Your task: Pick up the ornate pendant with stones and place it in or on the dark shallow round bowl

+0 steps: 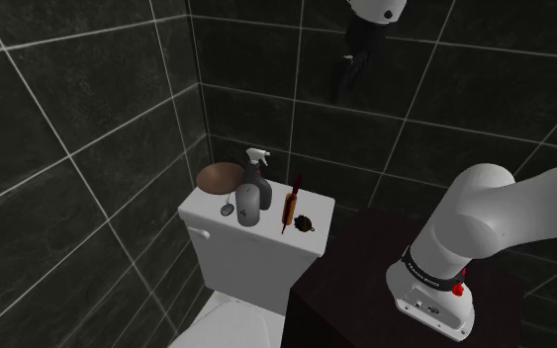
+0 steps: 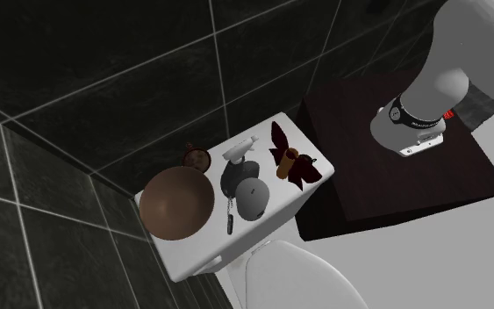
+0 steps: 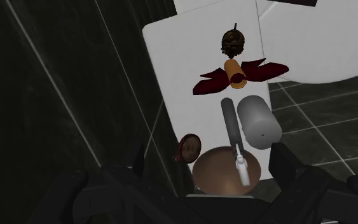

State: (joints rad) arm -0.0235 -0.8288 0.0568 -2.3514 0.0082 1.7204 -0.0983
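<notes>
The black fingers (image 3: 290, 170) stand spread apart, holding nothing, above the white toilet tank lid (image 3: 174, 70). The dark ornate round pendant (image 3: 233, 41) lies at the lid's opposite end from the brown shallow round bowl (image 3: 217, 178), well apart, beyond a grey spray bottle (image 3: 229, 118).

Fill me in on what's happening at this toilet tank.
A white Franka arm holds its claw open and empty, well above the toilet tank lid. The brown bowl sits at one end beside a spray bottle. A small dark ornate pendant lies at the other end. Nothing is picked up yet.
</notes>
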